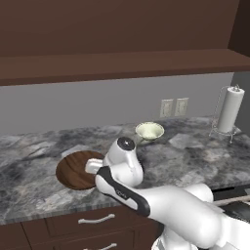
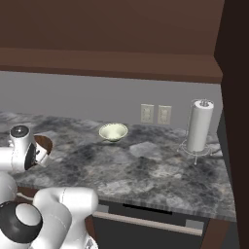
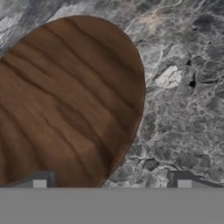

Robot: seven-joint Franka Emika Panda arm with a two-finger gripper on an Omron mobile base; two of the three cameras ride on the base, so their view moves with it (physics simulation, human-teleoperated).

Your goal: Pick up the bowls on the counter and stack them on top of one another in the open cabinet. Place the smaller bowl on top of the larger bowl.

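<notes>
While the gripper (image 3: 111,181) hangs over the worktop (image 1: 195,146) with its jaws spread wide and nothing between them, the larger bowl (image 3: 65,105) lies right below it: in the hand view one fingertip (image 3: 39,181) stands over the bowl's wood-grain inside near the rim, the other (image 3: 183,181) over bare stone just outside it. From the left base view the larger bowl (image 1: 75,170) sits near the worktop's front edge, towards its left end, partly hidden by the white arm. The smaller bowl (image 1: 149,131) stands well apart from it, farther back near the wall, below two wall sockets (image 1: 174,107). A paper towel holder (image 1: 229,111) stands at the back right corner. Between the two bowls and to the right of them the stone is bare. The open cabinet (image 1: 122,66) runs its shelf board above the whole worktop. The right base view catches just a sliver of the larger bowl (image 2: 44,142) behind the arm, and shows the smaller bowl (image 2: 113,132) and the towel holder (image 2: 199,127) unobstructed.
</notes>
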